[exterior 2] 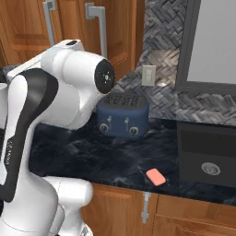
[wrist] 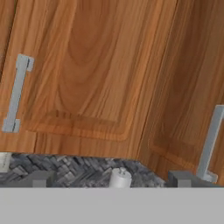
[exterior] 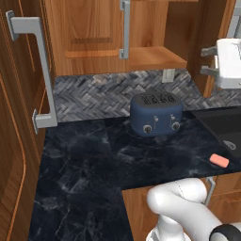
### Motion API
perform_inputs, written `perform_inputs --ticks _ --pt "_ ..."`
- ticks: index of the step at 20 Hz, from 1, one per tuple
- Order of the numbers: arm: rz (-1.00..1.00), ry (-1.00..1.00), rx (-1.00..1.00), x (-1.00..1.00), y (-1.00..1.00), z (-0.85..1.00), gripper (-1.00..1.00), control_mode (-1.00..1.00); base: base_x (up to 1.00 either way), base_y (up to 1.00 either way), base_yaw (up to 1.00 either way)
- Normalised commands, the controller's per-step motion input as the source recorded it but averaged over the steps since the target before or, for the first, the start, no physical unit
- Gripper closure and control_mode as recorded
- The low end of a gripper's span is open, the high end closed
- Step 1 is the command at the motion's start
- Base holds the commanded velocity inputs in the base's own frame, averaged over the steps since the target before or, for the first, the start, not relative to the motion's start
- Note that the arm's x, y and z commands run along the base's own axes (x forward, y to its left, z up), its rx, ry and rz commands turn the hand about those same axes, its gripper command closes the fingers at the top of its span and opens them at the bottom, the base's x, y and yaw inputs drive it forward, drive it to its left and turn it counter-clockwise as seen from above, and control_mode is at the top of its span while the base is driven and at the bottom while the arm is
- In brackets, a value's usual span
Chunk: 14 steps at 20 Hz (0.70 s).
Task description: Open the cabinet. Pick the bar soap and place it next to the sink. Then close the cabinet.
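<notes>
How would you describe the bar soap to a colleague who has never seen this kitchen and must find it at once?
Start at the black marble counter and find the blue toaster on it. Nearer the counter's front edge, between toaster and black sink, lies the bar soap. It is a small, flat, salmon-pink bar, far smaller than the toaster.

Kitchen: marble counter (exterior: 80, 174), blue toaster (exterior: 156, 114), black sink (exterior 2: 207, 156), wooden cabinet (wrist: 87, 74), herringbone backsplash (exterior: 94, 96).

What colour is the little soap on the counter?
The bar soap is salmon pink. It shows best in the right base view, lying on the black marble counter.
</notes>
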Motion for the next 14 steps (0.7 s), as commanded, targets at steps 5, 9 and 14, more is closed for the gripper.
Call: perform_inputs --ticks 5,9,14 --pt "0.09 -0.06 0.00 -0.72 -0.94 0.53 -1.00 -1.00 0.00 0.00 0.00" --pt "0.02 0.00 0.01 -0.02 -0.93 0.16 -1.00 -1.00 0.00 0.00 0.00" --pt "0.00 0.02 0.00 0.53 -0.70 -0.02 -1.00 -1.00 0.00 0.00 0.00"
